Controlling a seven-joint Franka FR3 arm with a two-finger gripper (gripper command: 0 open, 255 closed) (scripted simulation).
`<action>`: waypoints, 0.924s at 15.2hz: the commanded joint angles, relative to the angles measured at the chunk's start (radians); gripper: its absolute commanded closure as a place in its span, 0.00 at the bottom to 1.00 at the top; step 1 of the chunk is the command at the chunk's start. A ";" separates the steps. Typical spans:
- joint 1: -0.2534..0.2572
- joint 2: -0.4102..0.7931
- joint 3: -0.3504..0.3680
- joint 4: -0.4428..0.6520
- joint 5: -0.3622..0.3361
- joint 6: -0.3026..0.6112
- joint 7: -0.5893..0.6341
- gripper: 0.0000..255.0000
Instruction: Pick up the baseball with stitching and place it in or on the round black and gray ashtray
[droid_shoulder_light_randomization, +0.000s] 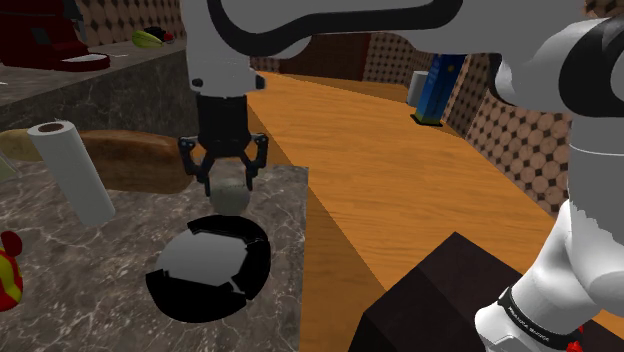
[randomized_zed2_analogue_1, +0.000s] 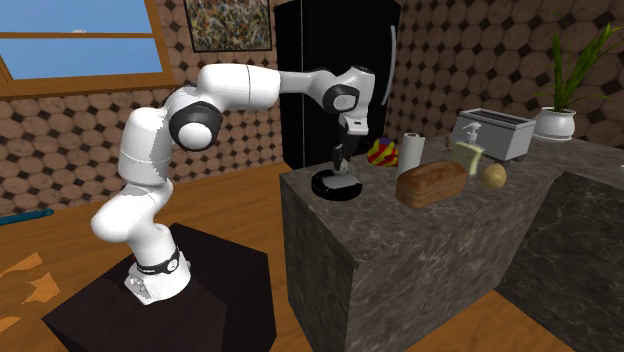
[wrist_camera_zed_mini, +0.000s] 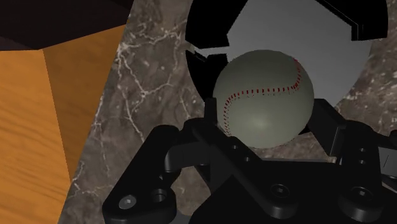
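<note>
Jaws: closed on the baseball (droid_shoulder_light_randomization: 231, 192), pointing straight down, a black finger (wrist_camera_zed_mini: 326, 127) pressed to each side of it.
Baseball: a pale grey-white ball clasped in the jaws, off the tabletop (droid_shoulder_light_randomization: 110, 290), hanging just over the far part of the ashtray (droid_shoulder_light_randomization: 205, 270).
Ball's lie: it is round, so it has no long axis; in the wrist view its red stitching runs across the exposed face in an S-curve.
Ashtray: round, with a notched black rim and a grey dish, flat on the dark marbled tabletop, close to the shoulder view's right edge of it.
Left of the ashtray, shoulder view: a white paper towel roll (droid_shoulder_light_randomization: 72, 170), with a brown bread loaf (droid_shoulder_light_randomization: 135, 160) farther back.
</note>
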 joint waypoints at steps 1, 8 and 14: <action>0.043 0.020 0.009 0.033 -0.011 -0.007 0.049 1.00; 0.091 0.047 0.017 0.016 -0.025 0.042 0.102 1.00; 0.082 0.050 0.014 -0.061 -0.026 0.120 0.095 1.00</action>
